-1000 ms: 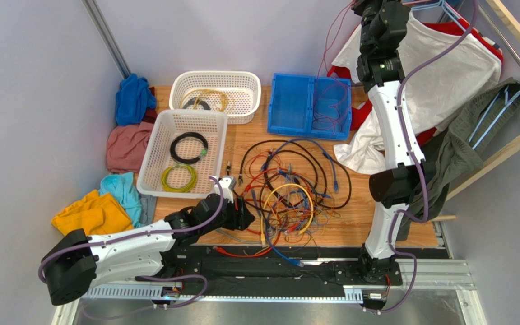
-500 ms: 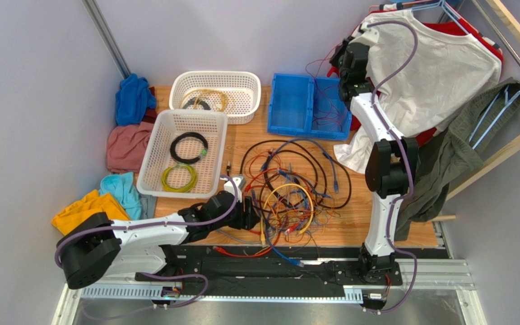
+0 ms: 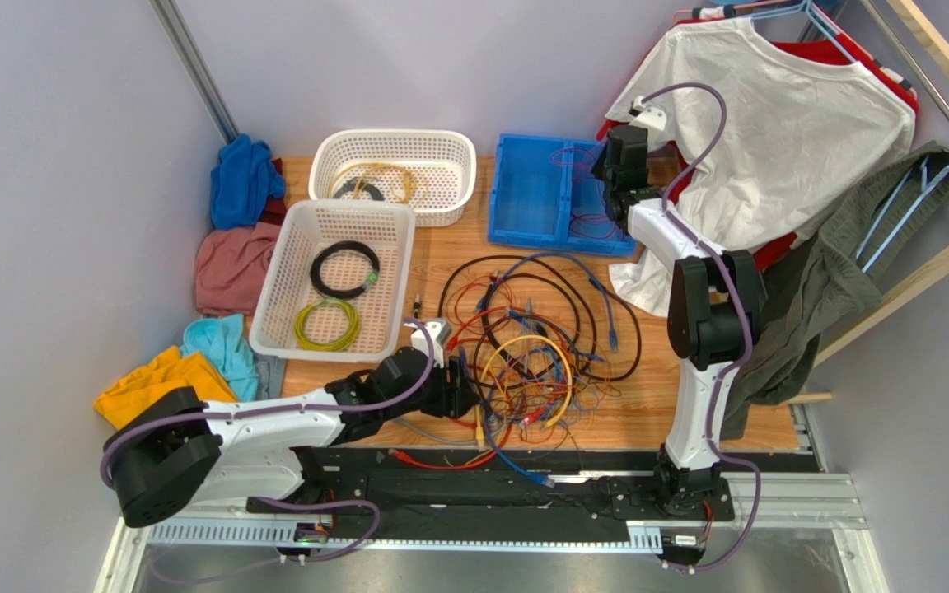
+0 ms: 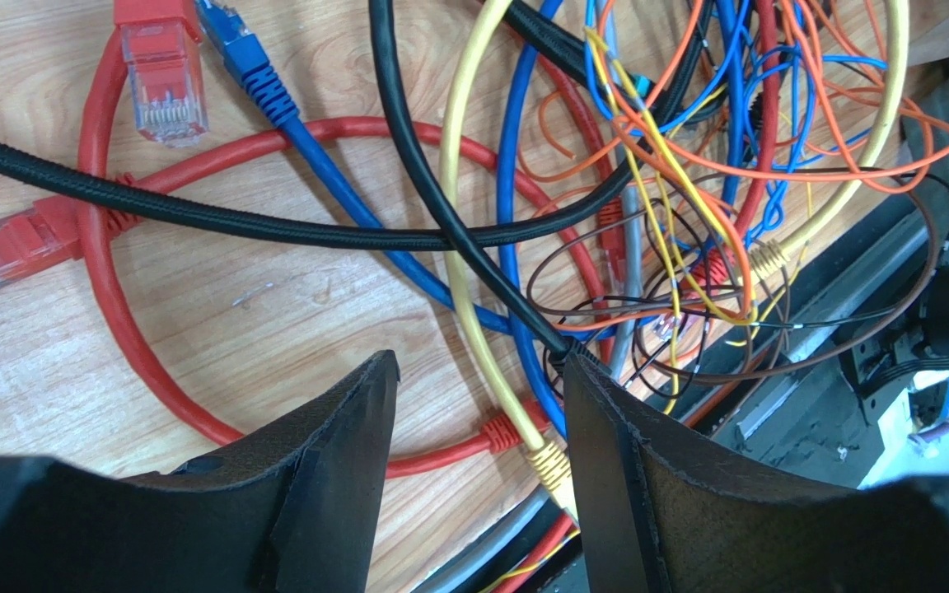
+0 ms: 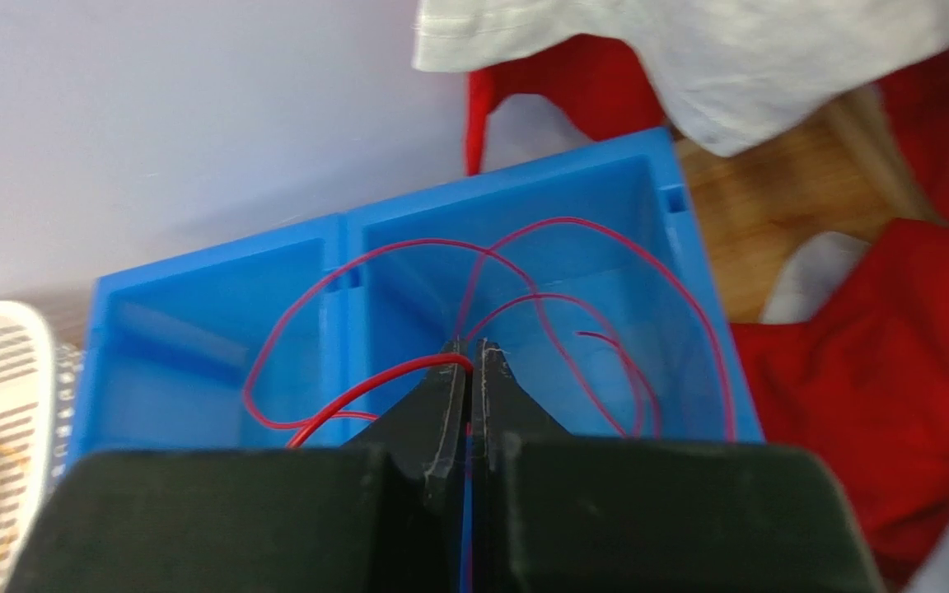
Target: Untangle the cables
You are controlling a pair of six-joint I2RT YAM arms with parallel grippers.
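The cables (image 3: 529, 340) lie in a tangle of red, orange, yellow, black and blue on the wooden table. My left gripper (image 3: 452, 383) is at the tangle's left edge, low over the table. It is open (image 4: 477, 371), with a yellow cable (image 4: 473, 309) and a red cable (image 4: 442, 460) running through the gap between its fingers. My right gripper (image 3: 612, 185) hangs over the blue bin (image 3: 529, 192). It is shut (image 5: 468, 352) on a thin red wire (image 5: 356, 389), whose loops trail down into the bin (image 5: 220, 334).
Two white baskets (image 3: 288, 278) (image 3: 442, 148) at the left hold coiled cables. Bundled clothes (image 3: 226, 266) lie left of the table. A white shirt (image 3: 789, 136) and other garments hang at the right. The black rail (image 3: 504, 476) runs along the near edge.
My right arm has come down from high at the back to just above the blue bin, carrying the red wire. My left gripper has slid a little right into the tangle.
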